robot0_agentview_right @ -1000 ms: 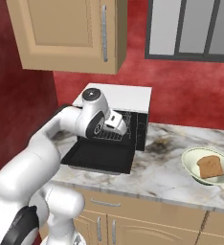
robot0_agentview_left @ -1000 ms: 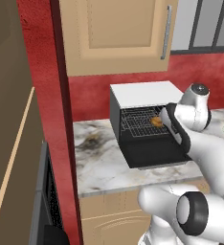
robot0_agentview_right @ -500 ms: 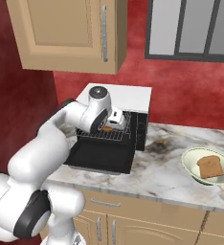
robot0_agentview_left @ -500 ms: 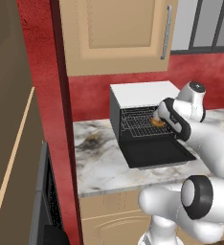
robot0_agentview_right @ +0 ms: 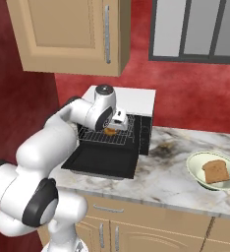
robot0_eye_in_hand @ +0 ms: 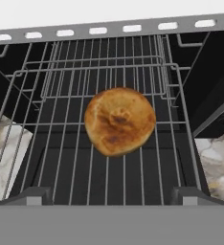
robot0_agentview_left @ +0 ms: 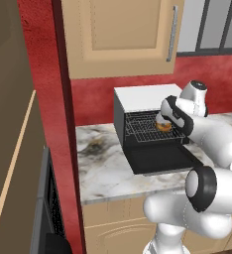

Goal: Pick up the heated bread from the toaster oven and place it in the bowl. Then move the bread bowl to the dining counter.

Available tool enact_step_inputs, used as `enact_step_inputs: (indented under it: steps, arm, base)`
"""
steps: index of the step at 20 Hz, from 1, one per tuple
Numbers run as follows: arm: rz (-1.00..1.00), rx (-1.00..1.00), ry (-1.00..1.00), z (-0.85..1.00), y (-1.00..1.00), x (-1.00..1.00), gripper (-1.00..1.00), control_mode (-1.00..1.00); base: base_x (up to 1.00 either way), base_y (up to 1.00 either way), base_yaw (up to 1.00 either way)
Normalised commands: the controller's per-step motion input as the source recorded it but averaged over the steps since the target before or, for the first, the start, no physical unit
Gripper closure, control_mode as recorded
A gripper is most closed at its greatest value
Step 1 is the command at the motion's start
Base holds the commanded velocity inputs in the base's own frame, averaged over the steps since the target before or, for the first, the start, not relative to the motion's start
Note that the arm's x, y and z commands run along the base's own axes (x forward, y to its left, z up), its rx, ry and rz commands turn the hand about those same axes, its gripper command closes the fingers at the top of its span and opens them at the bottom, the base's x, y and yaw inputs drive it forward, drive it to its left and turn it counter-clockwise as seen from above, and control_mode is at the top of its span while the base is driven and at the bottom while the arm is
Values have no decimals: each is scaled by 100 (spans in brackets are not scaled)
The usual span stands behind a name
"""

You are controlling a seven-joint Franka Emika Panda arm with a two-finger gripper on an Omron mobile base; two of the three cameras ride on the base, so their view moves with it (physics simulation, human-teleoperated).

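The heated bread (robot0_eye_in_hand: 119,120), a round browned piece, lies on the toaster oven (robot0_agentview_left: 138,111) rack, ungrasped. The end effector (robot0_agentview_right: 116,123) hovers over it, jaws spread. The bowl (robot0_agentview_right: 213,171), far right on the surface, already holds a toast slice (robot0_agentview_right: 215,171); every step remains.

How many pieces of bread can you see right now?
2: a round browned piece on the toaster oven rack, and a squarish slice in the bowl.

In left base view, centre right, the arm hides a small part of the heated bread (robot0_agentview_left: 163,127). Right base view: bowl (robot0_agentview_right: 197,177) rim cut by right edge; fingers hidden behind wrist.
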Motion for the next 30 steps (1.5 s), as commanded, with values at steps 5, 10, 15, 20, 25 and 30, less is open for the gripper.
enact_step_inputs:
  steps: [5,10,15,20,25,30]
  arm:
    - [0,0,0,0,0,0,-100,-100]
    - [0,0,0,0,0,0,-100,-100]
    - [0,0,0,0,0,0,-100,-100]
    - [0,0,0,0,0,0,-100,-100]
    - [0,0,0,0,0,0,-100,-100]
    - [0,0,0,-1,5,12,-100,-100]
  base:
    - [0,0,0]
    - [0,0,0]
    - [0,0,0]
    - [0,0,0]
    - [0,0,0]
    - [0,0,0]
